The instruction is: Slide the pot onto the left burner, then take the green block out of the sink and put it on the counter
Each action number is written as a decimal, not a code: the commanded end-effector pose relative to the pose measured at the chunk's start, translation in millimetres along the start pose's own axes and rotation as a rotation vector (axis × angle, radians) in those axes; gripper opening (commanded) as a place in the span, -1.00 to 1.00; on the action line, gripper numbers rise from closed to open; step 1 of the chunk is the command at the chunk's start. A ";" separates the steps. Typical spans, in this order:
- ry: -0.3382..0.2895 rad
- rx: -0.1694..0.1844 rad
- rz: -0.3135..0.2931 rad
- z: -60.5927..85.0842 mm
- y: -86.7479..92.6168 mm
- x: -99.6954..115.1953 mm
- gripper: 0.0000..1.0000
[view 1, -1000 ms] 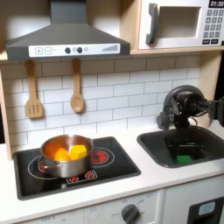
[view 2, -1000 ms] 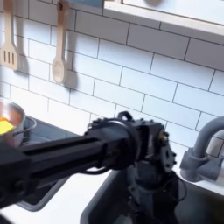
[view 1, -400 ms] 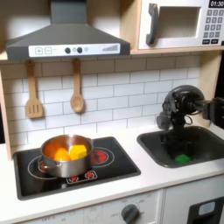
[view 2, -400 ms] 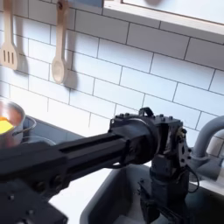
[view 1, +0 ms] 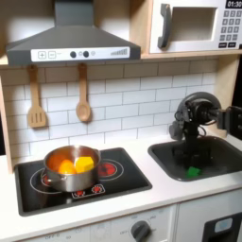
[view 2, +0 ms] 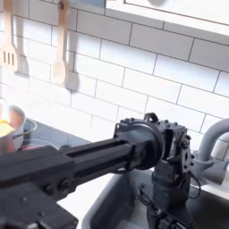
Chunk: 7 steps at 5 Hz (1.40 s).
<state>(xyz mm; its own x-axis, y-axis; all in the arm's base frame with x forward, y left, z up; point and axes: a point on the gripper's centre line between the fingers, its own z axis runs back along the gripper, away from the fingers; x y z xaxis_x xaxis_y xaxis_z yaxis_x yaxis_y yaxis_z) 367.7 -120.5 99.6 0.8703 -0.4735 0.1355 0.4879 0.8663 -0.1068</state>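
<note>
Pincer [view 1: 192,151] is seen lowered into the sink [view 1: 219,166] in the first exterior view, poised just above the green block [view 1: 193,171]; whether its jaws are parted or closed cannot be told, since the black arm body hides them. In the second exterior view the arm's bulk is seen in the foreground beside the arched faucet [view 2: 211,143], and the block is hidden.

The green block is seen lying on the sink floor, towards the front. It is judged to be light, stiff and not fragile; its flat faces may be somewhat slick, so two opposite sides should be pinched squarely, with the fingers brought low around it.

The pot [view 1: 72,167] is seen on the black cooktop [view 1: 128,182], over the burner at the first exterior view's left, with orange-yellow pieces inside. The sliding step is therefore judged done, and the block's removal to the table [view 1: 180,194] is judged still to be done.

No brand can be made out, and the only legible writing is the microwave clock's 01:30; the microwave [view 1: 194,25] keypad and the hood [view 1: 71,43] controls are too small to be read.
</note>
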 end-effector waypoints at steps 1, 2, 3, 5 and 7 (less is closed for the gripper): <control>-0.003 -0.011 0.012 6.0 -3.1 1.7 -1.00; -0.001 0.002 0.030 11.7 0.5 6.9 1.00; 0.001 -0.014 0.056 20.2 1.7 6.8 1.00; 0.045 -0.001 0.057 21.9 20.1 -6.5 1.00; 0.087 -0.020 0.010 22.1 28.0 -24.0 1.00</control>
<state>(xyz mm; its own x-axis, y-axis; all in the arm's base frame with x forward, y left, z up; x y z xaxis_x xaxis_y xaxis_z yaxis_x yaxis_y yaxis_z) 359.1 -81.8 107.2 0.8726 -0.4876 0.0280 0.4868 0.8638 -0.1302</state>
